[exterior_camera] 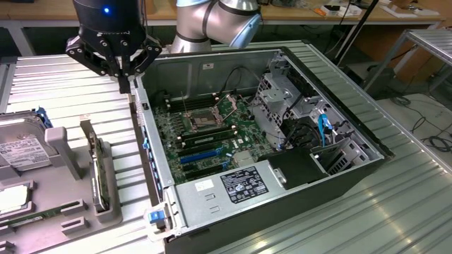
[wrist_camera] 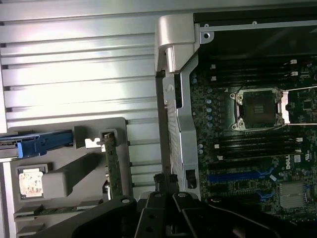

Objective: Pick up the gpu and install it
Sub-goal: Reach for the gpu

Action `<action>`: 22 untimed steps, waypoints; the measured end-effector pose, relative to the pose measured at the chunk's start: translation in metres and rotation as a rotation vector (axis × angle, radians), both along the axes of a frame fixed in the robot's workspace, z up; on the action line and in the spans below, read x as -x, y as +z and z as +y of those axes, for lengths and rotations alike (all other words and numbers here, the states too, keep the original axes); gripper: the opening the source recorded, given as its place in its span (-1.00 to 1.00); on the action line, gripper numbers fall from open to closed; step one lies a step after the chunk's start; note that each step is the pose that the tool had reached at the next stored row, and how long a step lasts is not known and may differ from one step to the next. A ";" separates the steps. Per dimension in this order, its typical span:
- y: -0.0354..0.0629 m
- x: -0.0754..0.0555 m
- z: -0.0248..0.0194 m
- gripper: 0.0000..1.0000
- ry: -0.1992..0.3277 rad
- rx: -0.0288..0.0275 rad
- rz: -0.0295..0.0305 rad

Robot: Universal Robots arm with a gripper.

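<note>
Silver arm (exterior_camera: 215, 21), black linkage pincer (exterior_camera: 126, 87), blue light (exterior_camera: 107, 9).

Lab, wooden workbench (exterior_camera: 35, 10), floor cables (exterior_camera: 436, 141), aluminium table (exterior_camera: 395, 203)

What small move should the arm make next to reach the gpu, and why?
Probably carry the gripper across until it hangs above the gpu. The gripper is shut and empty, about over the side wall of the computer case, while the gpu stands on edge in the grey holder beside the case, untouched.
</note>
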State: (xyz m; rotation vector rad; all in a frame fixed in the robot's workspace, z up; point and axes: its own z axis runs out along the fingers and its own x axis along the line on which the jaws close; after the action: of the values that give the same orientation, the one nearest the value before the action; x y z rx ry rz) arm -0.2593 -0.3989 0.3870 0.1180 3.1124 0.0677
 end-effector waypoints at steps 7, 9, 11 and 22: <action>-0.0001 0.007 0.0000 -0.79 0.000 0.0000 0.0000; -0.0002 0.011 0.0000 -0.79 0.000 0.0001 0.0001; -0.0002 0.013 0.0000 -0.79 0.000 0.0000 0.0000; -0.0004 0.025 0.0000 -0.79 0.000 0.0001 0.0000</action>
State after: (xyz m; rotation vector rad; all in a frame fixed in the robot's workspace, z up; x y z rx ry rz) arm -0.2840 -0.3990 0.3866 0.1180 3.1125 0.0676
